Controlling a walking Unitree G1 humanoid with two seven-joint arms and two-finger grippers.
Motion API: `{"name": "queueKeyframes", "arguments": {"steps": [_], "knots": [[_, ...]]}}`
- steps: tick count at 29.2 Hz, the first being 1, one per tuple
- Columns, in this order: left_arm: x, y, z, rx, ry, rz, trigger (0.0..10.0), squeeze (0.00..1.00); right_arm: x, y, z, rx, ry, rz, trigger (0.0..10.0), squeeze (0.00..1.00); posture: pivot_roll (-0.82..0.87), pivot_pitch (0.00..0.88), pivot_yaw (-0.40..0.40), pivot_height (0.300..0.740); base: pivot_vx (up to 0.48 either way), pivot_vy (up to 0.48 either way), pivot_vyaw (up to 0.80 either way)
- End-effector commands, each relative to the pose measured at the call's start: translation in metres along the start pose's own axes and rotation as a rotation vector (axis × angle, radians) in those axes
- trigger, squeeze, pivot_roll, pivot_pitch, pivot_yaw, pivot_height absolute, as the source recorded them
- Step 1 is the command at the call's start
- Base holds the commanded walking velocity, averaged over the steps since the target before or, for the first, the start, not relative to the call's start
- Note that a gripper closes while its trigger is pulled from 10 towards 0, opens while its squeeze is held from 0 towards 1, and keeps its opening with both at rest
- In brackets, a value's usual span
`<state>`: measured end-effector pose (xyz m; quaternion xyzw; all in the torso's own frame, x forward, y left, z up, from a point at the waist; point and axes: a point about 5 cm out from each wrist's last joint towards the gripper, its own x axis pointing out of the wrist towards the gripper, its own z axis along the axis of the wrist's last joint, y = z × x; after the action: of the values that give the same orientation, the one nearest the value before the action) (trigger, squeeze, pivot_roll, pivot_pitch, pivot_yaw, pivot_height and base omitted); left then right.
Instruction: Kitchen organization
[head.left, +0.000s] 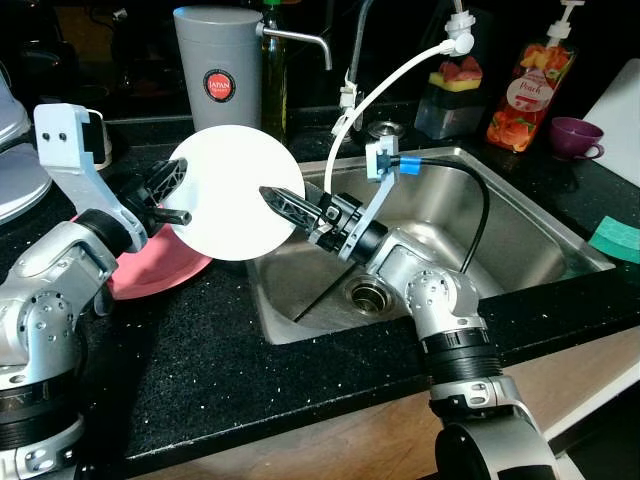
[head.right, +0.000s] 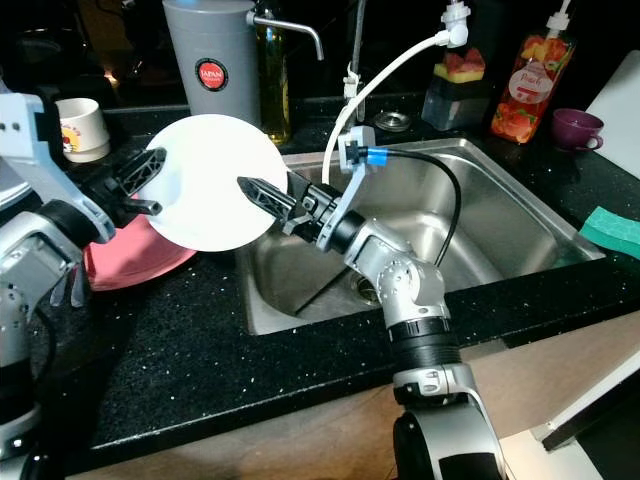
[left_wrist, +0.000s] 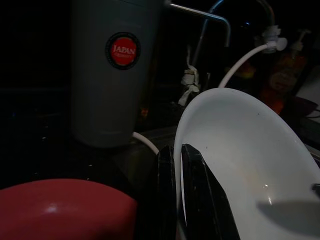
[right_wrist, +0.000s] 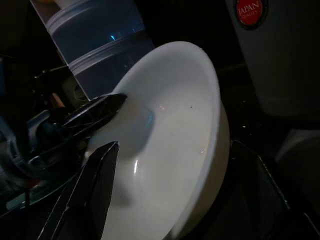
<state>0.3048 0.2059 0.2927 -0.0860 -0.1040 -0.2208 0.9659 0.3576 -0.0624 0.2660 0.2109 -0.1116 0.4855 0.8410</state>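
White bowl (head.left: 232, 192) held on edge beside the sink (head.left: 520, 240).
The bowl is round, plain white and shallow, tilted nearly upright with its hollow face toward the robot. It hangs above the black counter at the sink's left rim, its lower edge over a pink plate (head.left: 150, 272) lying flat on the counter, further from the sink.

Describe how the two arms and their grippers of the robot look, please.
Both arms are silver metal with rounded joint housings and black ribbed rings between segments. The left gripper and right gripper each have two long black fingers with a lattice pattern. A white bracket sits above each wrist; the right one has a blue connector with a black cable.
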Motion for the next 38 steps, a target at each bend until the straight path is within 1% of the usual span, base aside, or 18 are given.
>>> {"name": "queueKeyframes", "arguments": {"steps": [1, 3, 4, 5, 12, 16, 17, 18, 19, 20, 24, 25, 27, 28, 32, 33, 36, 38], "knots": [[-0.001, -0.005, 0.002, 0.011, -0.015, -0.033, 0.0, 0.00, 0.000, 0.002, 0.000, -0.019, 0.009, 0.005, 10.0, 0.00, 0.03, 0.042, -0.016, 0.740, 0.000, 0.000, 0.00], [-0.001, -0.006, 0.002, 0.012, -0.015, -0.035, 0.0, 0.00, 0.000, 0.002, -0.002, -0.032, 0.030, 0.005, 10.0, 0.00, 0.03, 0.042, -0.016, 0.740, 0.000, 0.000, 0.00], [0.001, -0.008, 0.002, 0.012, -0.018, -0.047, 0.0, 0.00, 0.001, 0.001, -0.007, -0.054, 0.063, -0.013, 4.3, 0.00, 0.03, 0.044, -0.017, 0.740, 0.000, 0.000, 0.00], [0.001, -0.009, 0.002, 0.013, -0.019, -0.048, 0.0, 0.00, 0.001, -0.001, -0.008, -0.048, 0.065, -0.026, 0.0, 0.00, 0.03, 0.045, -0.017, 0.740, 0.000, 0.000, 0.00], [0.003, -0.011, 0.000, 0.023, -0.017, -0.053, 0.0, 0.00, 0.000, -0.004, -0.007, -0.036, 0.052, -0.051, 0.0, 0.00, 0.03, 0.050, -0.016, 0.740, 0.000, 0.000, 0.00], [0.005, -0.012, -0.001, 0.035, -0.014, -0.055, 0.0, 0.00, -0.002, -0.008, -0.004, -0.043, 0.040, -0.090, 0.0, 0.00, 0.03, 0.051, -0.014, 0.740, 0.000, 0.000, 0.00], [0.006, -0.013, -0.002, 0.046, -0.011, -0.061, 1.8, 0.00, -0.003, -0.011, -0.002, -0.046, 0.030, -0.112, 0.0, 0.00, 0.03, 0.055, -0.013, 0.740, 0.000, 0.000, 0.00], [0.006, -0.014, -0.002, 0.050, -0.010, -0.063, 1.8, 0.00, -0.003, -0.012, -0.002, -0.047, 0.027, -0.120, 0.0, 0.00, 0.03, 0.055, -0.013, 0.740, 0.000, 0.000, 0.00], [0.006, -0.014, -0.002, 0.063, -0.006, -0.063, 9.2, 0.00, -0.003, -0.014, -0.001, -0.047, 0.019, -0.142, 0.0, 0.00, 0.03, 0.055, -0.012, 0.740, 0.000, 0.000, 0.00], [0.007, -0.014, -0.002, 0.072, -0.003, -0.063, 10.0, 0.00, -0.004, -0.016, 0.000, -0.048, 0.015, -0.158, 0.0, 0.00, 0.03, 0.055, -0.012, 0.740, 0.000, 0.000, 0.00], [0.008, -0.014, -0.003, 0.096, -0.002, -0.051, 10.0, 0.00, -0.005, -0.024, 0.006, -0.048, -0.015, -0.233, 0.0, 0.00, 0.03, 0.058, -0.012, 0.740, 0.000, 0.000, 0.00], [0.008, -0.013, -0.003, 0.097, -0.002, -0.050, 10.0, 0.45, -0.007, -0.030, 0.009, -0.048, -0.033, -0.281, 0.0, 0.00, 0.03, 0.060, -0.012, 0.740, 0.000, 0.000, 0.00], [0.008, -0.013, -0.004, 0.098, -0.003, -0.049, 10.0, 0.45, -0.007, -0.031, 0.010, -0.048, -0.037, -0.293, 0.0, 0.00, 0.03, 0.060, -0.012, 0.740, 0.000, 0.000, 0.00], [0.008, -0.013, -0.003, 0.098, -0.004, -0.051, 10.0, 1.00, -0.009, -0.035, 0.012, -0.049, -0.048, -0.326, 0.0, 0.00, 0.03, 0.061, -0.012, 0.740, 0.000, 0.000, 0.00], [0.009, -0.013, -0.002, 0.115, -0.007, -0.040, 10.0, 1.00, -0.015, -0.048, 0.019, -0.050, -0.087, -0.436, 0.0, 0.00, 0.03, 0.063, -0.011, 0.740, 0.000, 0.000, 0.00], [0.010, -0.013, -0.002, 0.119, -0.014, -0.037, 10.0, 0.00, -0.017, -0.051, 0.021, -0.052, -0.096, -0.465, 0.0, 0.00, 0.02, 0.064, -0.011, 0.740, 0.000, 0.000, 0.00], [0.010, -0.011, 0.002, 0.121, -0.047, -0.015, 10.0, 0.00, -0.023, -0.059, 0.024, -0.068, -0.112, -0.544, 0.0, 0.00, 0.02, 0.064, -0.011, 0.740, 0.000, 0.000, 0.00], [0.011, -0.009, 0.009, 0.121, -0.099, 0.013, 10.0, 0.00, -0.031, -0.069, 0.027, -0.078, -0.126, -0.636, 0.0, 0.00, 0.02, 0.065, -0.011, 0.740, 0.000, 0.000, 0.00]]}}
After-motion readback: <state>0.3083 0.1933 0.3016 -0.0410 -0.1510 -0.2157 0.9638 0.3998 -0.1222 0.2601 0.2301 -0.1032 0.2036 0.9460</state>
